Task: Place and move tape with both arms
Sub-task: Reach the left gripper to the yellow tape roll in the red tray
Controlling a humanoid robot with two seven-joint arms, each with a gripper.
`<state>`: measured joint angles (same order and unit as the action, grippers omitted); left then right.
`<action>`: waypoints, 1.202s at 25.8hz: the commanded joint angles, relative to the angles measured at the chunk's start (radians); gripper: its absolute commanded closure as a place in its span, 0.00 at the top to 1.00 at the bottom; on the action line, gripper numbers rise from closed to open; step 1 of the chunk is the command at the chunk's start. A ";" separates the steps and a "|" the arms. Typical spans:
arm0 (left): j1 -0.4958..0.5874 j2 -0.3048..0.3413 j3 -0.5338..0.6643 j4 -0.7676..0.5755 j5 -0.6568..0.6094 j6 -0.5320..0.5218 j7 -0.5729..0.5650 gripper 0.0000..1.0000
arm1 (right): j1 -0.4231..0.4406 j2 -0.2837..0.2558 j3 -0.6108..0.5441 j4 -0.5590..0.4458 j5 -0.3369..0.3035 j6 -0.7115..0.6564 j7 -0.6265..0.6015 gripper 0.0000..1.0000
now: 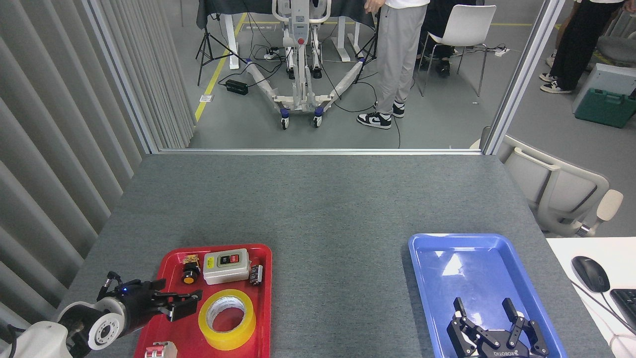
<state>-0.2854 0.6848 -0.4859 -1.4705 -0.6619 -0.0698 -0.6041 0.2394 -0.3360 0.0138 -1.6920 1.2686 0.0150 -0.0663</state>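
The tape (227,318), a yellow roll with a white core, lies flat in the near half of the red tray (264,298). My left gripper (185,302) comes in from the lower left, turned on its side and pointing right. Its fingertips (191,309) sit just left of the roll, above the tray, and its fingers stand apart with nothing between them. My right gripper (486,311) hovers open and empty over the near end of the blue tray (447,238) at the lower right.
At the far end of the red tray are a grey switch box (226,266), a black push button (189,276) and a small part (256,274). A white-and-red piece (159,350) lies at its near edge. A mouse (590,273) sits on a white desk to the right, and people stand beyond the grey table (318,199).
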 commanded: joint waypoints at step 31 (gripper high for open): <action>-0.182 -0.119 -0.198 0.233 0.174 0.059 -0.226 0.69 | 0.015 0.006 0.017 -0.006 0.000 0.006 -0.004 1.00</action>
<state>-0.4581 0.5800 -0.6833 -1.2745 -0.4832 -0.0264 -0.8297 0.2542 -0.3306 0.0253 -1.6944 1.2686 0.0204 -0.0759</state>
